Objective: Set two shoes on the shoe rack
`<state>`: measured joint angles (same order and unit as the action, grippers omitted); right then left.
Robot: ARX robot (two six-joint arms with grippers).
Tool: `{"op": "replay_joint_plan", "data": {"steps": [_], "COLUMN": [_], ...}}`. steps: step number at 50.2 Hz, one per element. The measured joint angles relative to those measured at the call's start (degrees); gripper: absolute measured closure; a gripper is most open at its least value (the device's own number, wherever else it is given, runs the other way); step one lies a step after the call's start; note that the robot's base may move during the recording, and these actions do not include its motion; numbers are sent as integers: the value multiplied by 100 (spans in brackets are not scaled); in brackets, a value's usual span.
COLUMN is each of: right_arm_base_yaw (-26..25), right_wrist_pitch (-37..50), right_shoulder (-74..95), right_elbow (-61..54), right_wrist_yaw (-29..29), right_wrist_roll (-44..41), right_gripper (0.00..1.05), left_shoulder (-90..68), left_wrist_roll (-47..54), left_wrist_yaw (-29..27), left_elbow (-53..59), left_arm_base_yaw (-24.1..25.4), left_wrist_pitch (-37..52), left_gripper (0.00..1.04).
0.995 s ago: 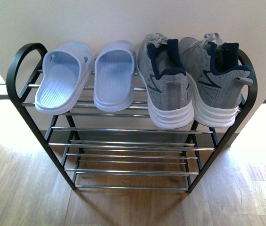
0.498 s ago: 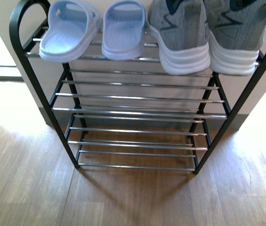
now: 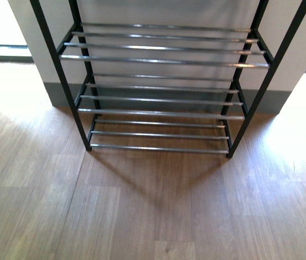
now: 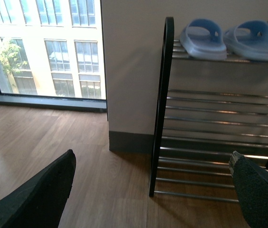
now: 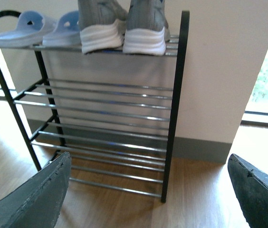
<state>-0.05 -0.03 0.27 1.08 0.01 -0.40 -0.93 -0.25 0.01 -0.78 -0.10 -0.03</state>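
The rack [image 3: 158, 89] stands on the wood floor [image 3: 142, 211] against a pale wall [image 5: 219, 71], and the front view takes in only its lower tiers, all bare. In the wrist views its top tier carries two blue slippers [image 4: 229, 39] side by side toward the looped end and two grey sneakers [image 5: 122, 26] beside them, white heels facing out. The left gripper [image 4: 153, 190] is held low in front of the rack's left end, pointing level straight ahead, its dark fingers [image 4: 39, 194] spread wide with nothing between them. The right gripper [image 5: 148, 192] is likewise low, facing the rack's right side, its fingers [image 5: 34, 197] far apart and empty. Neither touches the rack. A large window [image 4: 43, 47] lies beyond the left gripper.
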Motion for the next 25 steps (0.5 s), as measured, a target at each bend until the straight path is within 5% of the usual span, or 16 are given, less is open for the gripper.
{"op": "replay_joint_plan", "data": {"steps": [25], "right_arm_base_yaw": [2], "right_wrist_pitch": [0], "right_shoulder": [-2], "right_elbow": [0], "right_wrist_yaw": [20], "right_wrist_roll": [2], "right_gripper": [9], "left_shoulder": [0], "left_wrist_roll": [0], "left_wrist_yaw": [4], "left_elbow": [0], "left_arm_base_yaw": [0], "left_wrist_pitch": [0], "left_gripper": [9]}}
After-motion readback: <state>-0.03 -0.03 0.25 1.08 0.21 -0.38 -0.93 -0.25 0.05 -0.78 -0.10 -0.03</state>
